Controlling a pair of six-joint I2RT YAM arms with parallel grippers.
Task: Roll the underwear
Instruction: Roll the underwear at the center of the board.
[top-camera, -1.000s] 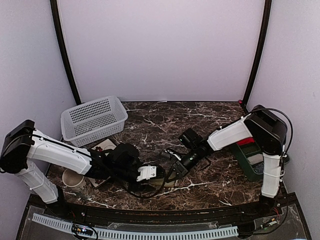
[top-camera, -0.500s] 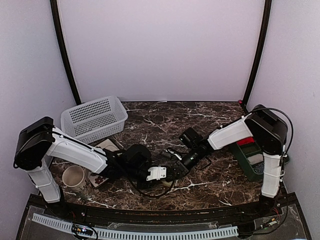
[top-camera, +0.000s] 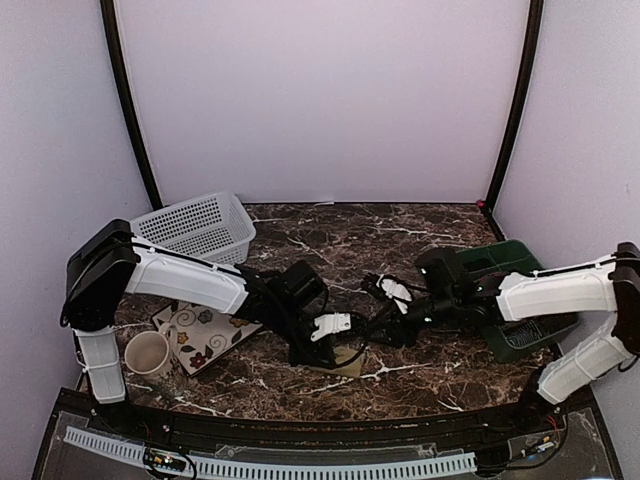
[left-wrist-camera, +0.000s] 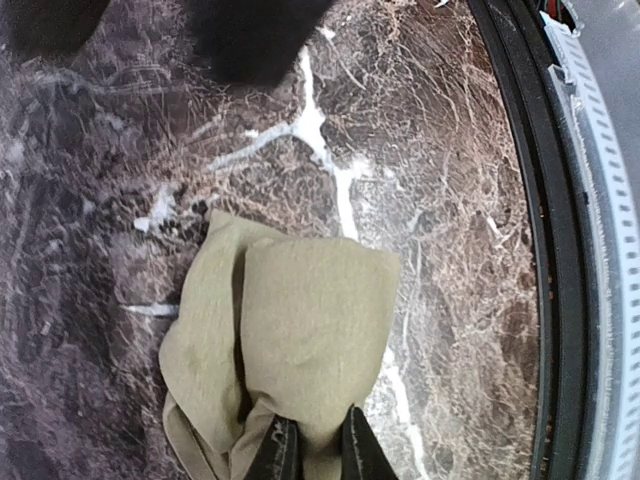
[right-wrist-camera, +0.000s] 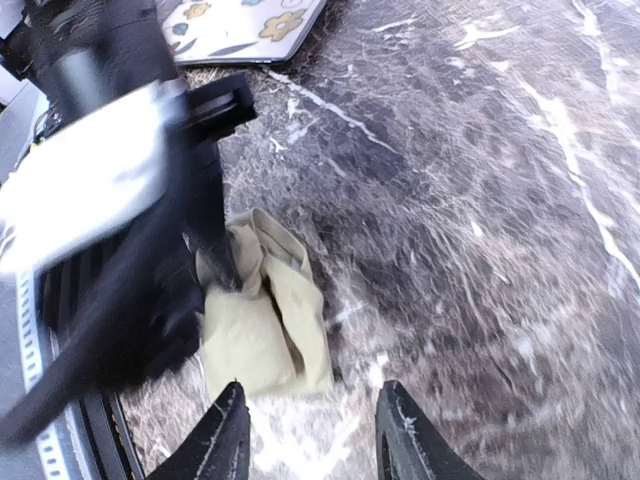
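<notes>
The olive-khaki underwear (left-wrist-camera: 300, 330) lies folded in a small bundle on the marble table near the front edge; it also shows in the top view (top-camera: 348, 362) and the right wrist view (right-wrist-camera: 265, 325). My left gripper (left-wrist-camera: 318, 452) is shut on the bundle's near edge, with cloth pinched between its fingers; in the top view the left gripper (top-camera: 327, 348) is at the bundle's left. My right gripper (right-wrist-camera: 312, 440) is open and empty, well above the table to the right of the bundle, apart from it; it also shows in the top view (top-camera: 378, 333). The pink underwear is out of view.
A white mesh basket (top-camera: 190, 235) stands at the back left. A flowered plate (top-camera: 200, 335) and a cream cup (top-camera: 148, 352) sit at the front left. A dark green bin (top-camera: 520, 262) stands at the right, behind my right arm. The table's black front rim (left-wrist-camera: 560, 300) runs close to the bundle.
My left arm has reached further right and now grips the olive bundle. My right arm has swung out and lifted, its gripper drawn back to the right, uncovering the green bin.
</notes>
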